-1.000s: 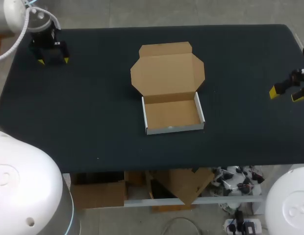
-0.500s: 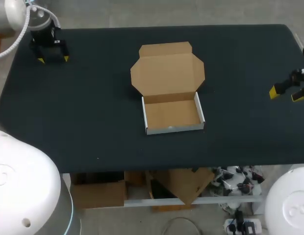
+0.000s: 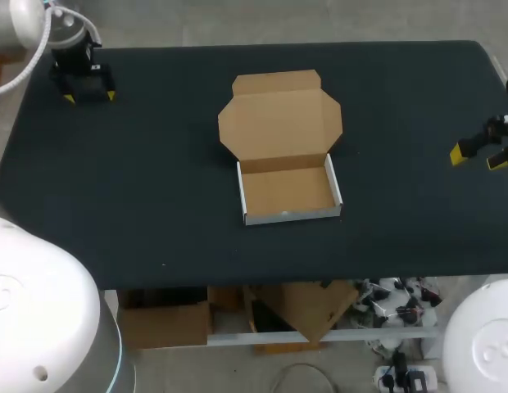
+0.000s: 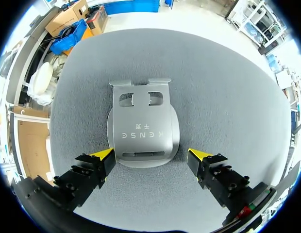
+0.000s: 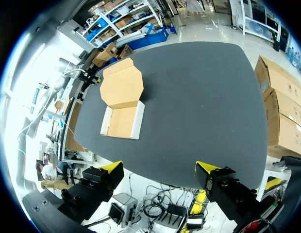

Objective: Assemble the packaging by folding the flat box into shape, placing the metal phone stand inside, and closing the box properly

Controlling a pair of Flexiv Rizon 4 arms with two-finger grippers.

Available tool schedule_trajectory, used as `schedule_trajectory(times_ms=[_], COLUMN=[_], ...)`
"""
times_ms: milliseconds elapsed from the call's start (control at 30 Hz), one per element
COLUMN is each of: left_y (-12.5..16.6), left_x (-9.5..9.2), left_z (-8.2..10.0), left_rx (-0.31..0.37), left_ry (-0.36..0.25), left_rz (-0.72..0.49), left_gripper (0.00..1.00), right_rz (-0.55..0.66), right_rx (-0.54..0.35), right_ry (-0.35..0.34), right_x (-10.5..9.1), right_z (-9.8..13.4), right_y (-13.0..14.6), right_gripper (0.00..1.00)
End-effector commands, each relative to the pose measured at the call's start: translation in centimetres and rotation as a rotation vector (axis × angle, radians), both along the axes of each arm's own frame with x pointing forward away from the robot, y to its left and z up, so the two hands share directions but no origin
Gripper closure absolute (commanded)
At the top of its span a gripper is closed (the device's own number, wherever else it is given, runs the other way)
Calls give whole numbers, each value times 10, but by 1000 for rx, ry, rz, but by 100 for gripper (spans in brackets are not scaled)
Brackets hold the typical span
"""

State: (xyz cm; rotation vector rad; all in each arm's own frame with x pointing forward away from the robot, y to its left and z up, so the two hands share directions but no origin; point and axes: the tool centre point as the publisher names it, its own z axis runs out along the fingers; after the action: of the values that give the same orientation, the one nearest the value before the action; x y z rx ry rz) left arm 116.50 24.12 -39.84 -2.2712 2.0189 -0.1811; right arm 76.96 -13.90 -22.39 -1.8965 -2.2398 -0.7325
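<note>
The dark, felt-like table [image 3: 156, 180] carried a cardboard box [image 3: 287, 192] near its middle, its tray folded up with white outer walls and its lid [image 3: 278, 123] lying open and flat on the far side. At the far left corner the left hand [image 3: 90, 97] hovered, fingers spread wide and grasping nothing, over the metal phone stand [image 4: 142, 128], which lay flat on the cloth. The right hand [image 3: 476, 157] hung at the table's right edge, likewise released and empty, well apart from the box
</note>
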Motion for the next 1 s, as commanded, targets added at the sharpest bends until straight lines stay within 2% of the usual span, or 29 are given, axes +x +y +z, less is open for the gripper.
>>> schedule_trajectory(times_ms=[33,667,1000], left_y=[0,1,2], left_x=[7,18,22], left_z=[-1,1,1], left_rx=[3,3,5], left_ry=[9,7,8], left_rz=[1,6,11], left_gripper=[0,0,8], right_rz=[1,1,1], right_rx=[0,0,0], right_ry=[3,3,3], right_x=[-1,-1,-1], right_z=[2,2,2], right_y=[0,0,0], right_gripper=[0,0,0])
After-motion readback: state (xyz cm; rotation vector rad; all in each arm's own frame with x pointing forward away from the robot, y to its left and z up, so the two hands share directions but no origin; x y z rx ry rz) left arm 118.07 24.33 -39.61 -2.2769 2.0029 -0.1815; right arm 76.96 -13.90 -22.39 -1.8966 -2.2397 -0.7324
